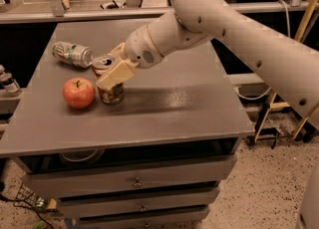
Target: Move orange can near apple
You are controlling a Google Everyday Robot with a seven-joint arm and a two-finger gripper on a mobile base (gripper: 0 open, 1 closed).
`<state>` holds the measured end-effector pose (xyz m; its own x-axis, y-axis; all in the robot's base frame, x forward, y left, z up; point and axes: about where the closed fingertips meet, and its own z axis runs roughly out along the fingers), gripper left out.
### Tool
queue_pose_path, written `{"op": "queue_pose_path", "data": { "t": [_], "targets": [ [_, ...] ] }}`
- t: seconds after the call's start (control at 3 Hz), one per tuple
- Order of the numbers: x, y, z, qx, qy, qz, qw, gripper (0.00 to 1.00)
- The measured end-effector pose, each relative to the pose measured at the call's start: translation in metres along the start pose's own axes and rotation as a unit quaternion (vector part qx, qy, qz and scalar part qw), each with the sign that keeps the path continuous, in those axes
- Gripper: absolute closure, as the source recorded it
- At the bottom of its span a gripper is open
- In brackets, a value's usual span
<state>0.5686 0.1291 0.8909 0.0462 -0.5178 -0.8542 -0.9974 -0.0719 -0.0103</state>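
Observation:
The orange can (109, 92) stands upright on the grey table (164, 108), its silver top showing. My gripper (110, 69) is opening at the orange can, its pale fingers (115, 75) by the can's upper half. The apple (79, 92) is red with a short stem and sits just left of the can, a small gap between them. The arm reaches in from the upper right and hides part of the can's right side.
A green-and-white silver can (73, 54) lies on its side at the table's back left. Drawers sit below the table's front edge. Small bottles (7, 82) stand on a shelf left of the table. A wooden frame stands on the floor at the right.

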Motion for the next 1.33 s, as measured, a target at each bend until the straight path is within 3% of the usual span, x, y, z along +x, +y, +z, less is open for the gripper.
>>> {"op": "queue_pose_path", "data": {
  "t": [1.0, 1.33],
  "targets": [
    [-0.0026, 0.0028, 0.006, -0.006, 0.0, -0.002, 1.0, 0.13],
    [-0.0034, 0.0037, 0.0078, -0.008, 0.0, -0.003, 1.0, 0.0]
  ]
}}
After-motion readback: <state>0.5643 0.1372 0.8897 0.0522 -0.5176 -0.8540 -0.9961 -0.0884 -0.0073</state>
